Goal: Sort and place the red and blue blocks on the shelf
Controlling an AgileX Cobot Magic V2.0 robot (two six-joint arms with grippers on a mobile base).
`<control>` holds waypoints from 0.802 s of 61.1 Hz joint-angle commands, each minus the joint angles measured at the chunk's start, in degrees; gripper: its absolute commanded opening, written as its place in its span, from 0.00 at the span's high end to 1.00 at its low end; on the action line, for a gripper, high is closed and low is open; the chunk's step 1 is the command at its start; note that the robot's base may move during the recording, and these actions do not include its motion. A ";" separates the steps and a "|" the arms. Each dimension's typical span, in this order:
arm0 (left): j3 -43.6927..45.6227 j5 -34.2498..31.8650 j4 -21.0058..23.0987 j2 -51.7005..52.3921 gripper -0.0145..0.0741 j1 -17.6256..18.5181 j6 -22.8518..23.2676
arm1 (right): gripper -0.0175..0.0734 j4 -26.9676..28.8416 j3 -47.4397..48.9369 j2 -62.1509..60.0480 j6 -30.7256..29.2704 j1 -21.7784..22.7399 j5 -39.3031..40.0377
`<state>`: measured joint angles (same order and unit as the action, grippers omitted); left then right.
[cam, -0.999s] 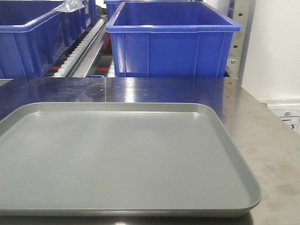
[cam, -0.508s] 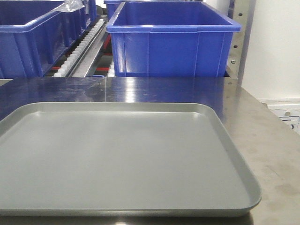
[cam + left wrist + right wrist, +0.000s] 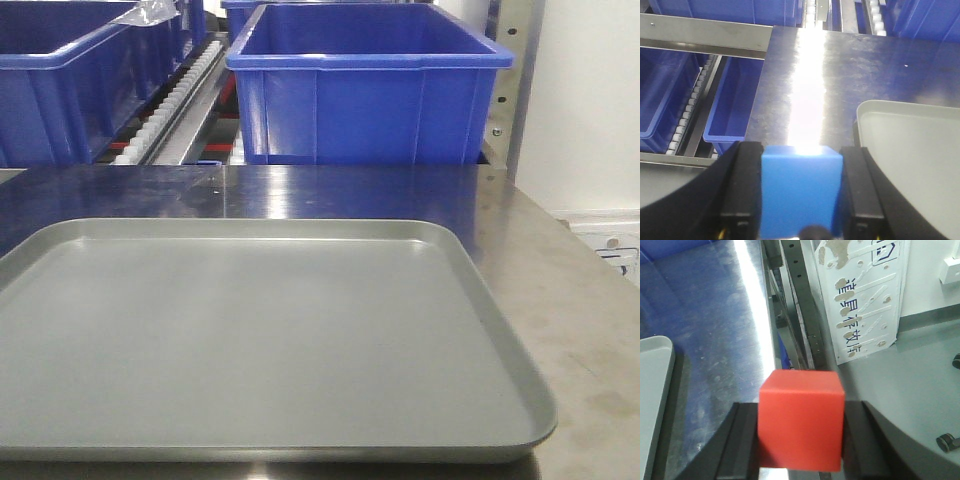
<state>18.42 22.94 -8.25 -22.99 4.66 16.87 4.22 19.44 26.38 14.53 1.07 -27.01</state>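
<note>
Blocks are held one to each gripper. The blue block (image 3: 801,180) is clamped between the two black fingers of the left gripper (image 3: 800,192), with both side faces pressed by the pads. It is seen over the steel bench (image 3: 840,75), just left of the corner of the grey tray (image 3: 915,150). It is held clear of the bench.

The red block (image 3: 801,417) is gripped in the same way by the right gripper (image 3: 800,442), closed on its two sides. It is placed over the right edge of the bench, with the tray's rim seen at far left and a perforated steel upright (image 3: 797,300) just beyond it. A white panel (image 3: 865,295) with peeling printed characters is fixed to the right of that upright.

Past the bench's far and left edges the shelf (image 3: 700,32) is seen, its flat steel rail crossed by white roller tracks (image 3: 180,95). Large blue crates (image 3: 365,100) are set on its tiers, above and below the rail.
</note>
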 commanded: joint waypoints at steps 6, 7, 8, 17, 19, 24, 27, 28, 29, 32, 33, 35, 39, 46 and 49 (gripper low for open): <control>1.62 -4.17 -0.26 -0.27 0.70 -0.05 0.40 | 0.73 -0.22 1.48 0.09 -0.40 0.31 4.60; 1.62 -4.17 -0.26 -0.27 0.70 -0.05 0.40 | 0.73 -0.22 1.48 0.09 -0.40 0.31 4.60; 1.62 -4.17 -0.26 -0.27 0.70 -0.05 0.40 | 0.73 -0.22 1.48 0.09 -0.40 0.31 4.60; 1.62 -4.17 -0.26 -0.27 0.70 -0.05 0.40 | 0.73 -0.22 1.48 0.09 -0.40 0.31 4.60; 1.62 -4.17 -0.26 -0.27 0.70 -0.05 0.40 | 0.73 -0.22 1.48 0.09 -0.40 0.31 4.60; 1.62 -4.17 -0.26 -0.27 0.70 -0.05 0.40 | 0.73 -0.22 1.48 0.09 -0.40 0.31 4.60; 1.62 -4.17 -0.26 -0.27 0.70 -0.05 0.40 | 0.73 -0.22 1.48 0.09 -0.40 0.31 4.60; 1.62 -4.17 -0.26 -0.27 0.70 -0.05 0.40 | 0.73 -0.22 1.48 0.09 -0.40 0.31 4.60; 1.62 -4.17 -0.26 -0.27 0.70 -0.05 0.40 | 0.73 -0.22 1.48 0.09 -0.40 0.31 4.60; 1.62 -4.17 -0.26 -0.27 0.70 -0.05 0.40 | 0.73 -0.22 1.48 0.09 -0.40 0.31 4.60; 1.62 -4.17 -0.26 -0.27 0.70 -0.05 0.40 | 0.73 -0.22 1.48 0.09 -0.40 0.31 4.60; 1.62 -4.17 -0.26 -0.27 0.70 -0.05 0.40 | 0.73 -0.22 1.48 0.09 -0.40 0.31 4.60; 1.62 -4.17 -0.26 -0.27 0.70 -0.05 0.40 | 0.73 -0.22 1.48 0.09 -0.40 0.31 4.60; 1.62 -4.17 -0.26 -0.27 0.70 -0.05 0.40 | 0.73 -0.22 1.48 0.09 -0.40 0.31 4.60; 1.62 -4.17 -0.26 -0.27 0.70 -0.05 0.40 | 0.73 -0.22 1.48 0.09 -0.40 0.31 4.60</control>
<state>18.42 22.94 -8.25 -22.99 4.66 16.87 4.22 19.44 26.38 14.43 1.07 -27.01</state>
